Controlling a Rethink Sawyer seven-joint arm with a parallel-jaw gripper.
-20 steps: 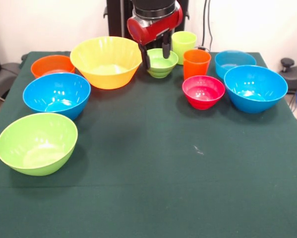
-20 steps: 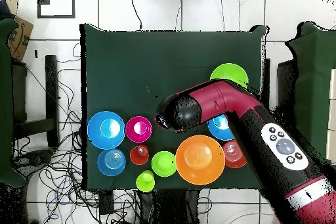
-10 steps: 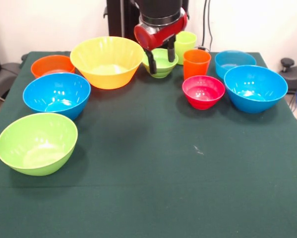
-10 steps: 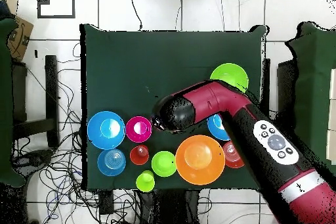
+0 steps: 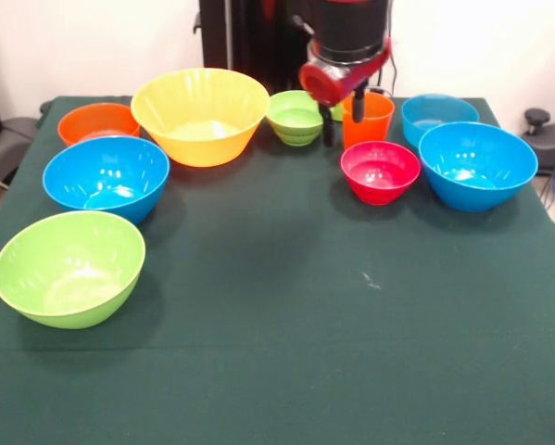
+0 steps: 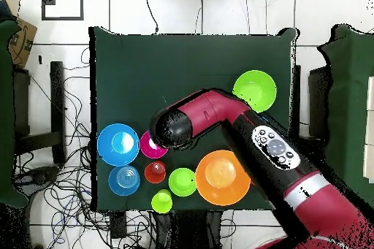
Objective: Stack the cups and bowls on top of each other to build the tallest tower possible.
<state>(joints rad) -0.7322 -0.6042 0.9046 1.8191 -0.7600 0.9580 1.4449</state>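
Jaws apart, empty, near red-pink bowl

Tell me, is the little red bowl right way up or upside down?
Right way up. The small red-pink bowl shows its open mouth and shiny inside, and it looks empty.

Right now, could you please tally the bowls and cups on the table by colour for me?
Blue bowls: 3
Green bowls: 2
Yellow bowl: 1
Orange bowl: 1
Red-pink bowl: 1
Orange cup: 1
Yellow-green cup: 1, mostly hidden behind the gripper in the front view
Total: 10
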